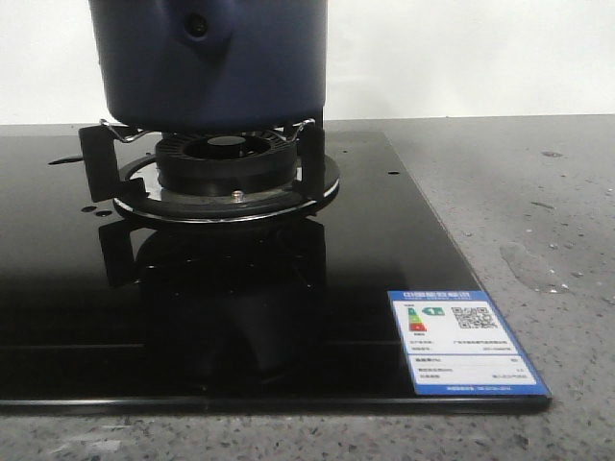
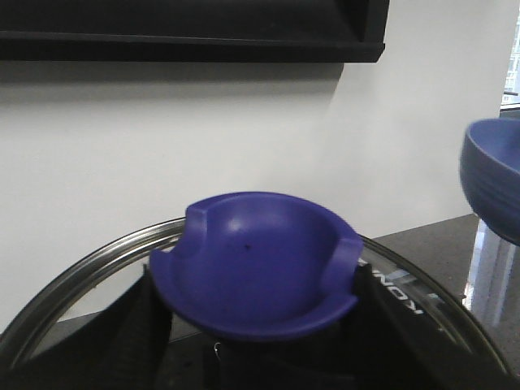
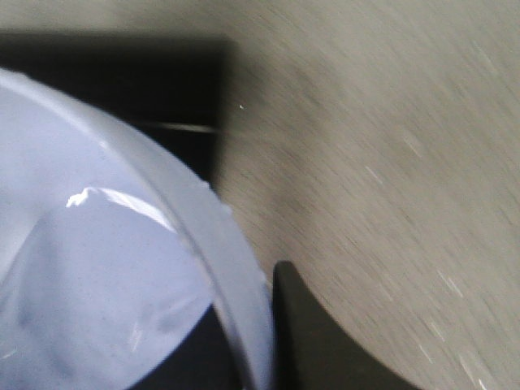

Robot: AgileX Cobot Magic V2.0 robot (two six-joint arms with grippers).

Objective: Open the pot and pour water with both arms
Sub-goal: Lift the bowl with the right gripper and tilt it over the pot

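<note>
The dark navy pot [image 1: 209, 62] stands on the burner stand [image 1: 226, 173]; its handle stub faces the camera and its top is cut off by the frame. No gripper shows in the front view. In the left wrist view my left gripper [image 2: 260, 329] is shut on the blue knob [image 2: 256, 260] of a glass lid with a steel rim [image 2: 73, 272], held up in front of a white wall. In the blurred right wrist view my right gripper [image 3: 256, 349] is shut on the rim of a pale blue bowl [image 3: 97, 276], one finger inside and one outside.
The black glass hob [image 1: 288, 298] carries a blue-and-white label [image 1: 464, 341] at its front right. Speckled grey counter [image 1: 538, 221] lies to the right. In the left wrist view a blue bowl [image 2: 491, 175] shows at the edge, with a dark shelf [image 2: 195, 32] on the wall.
</note>
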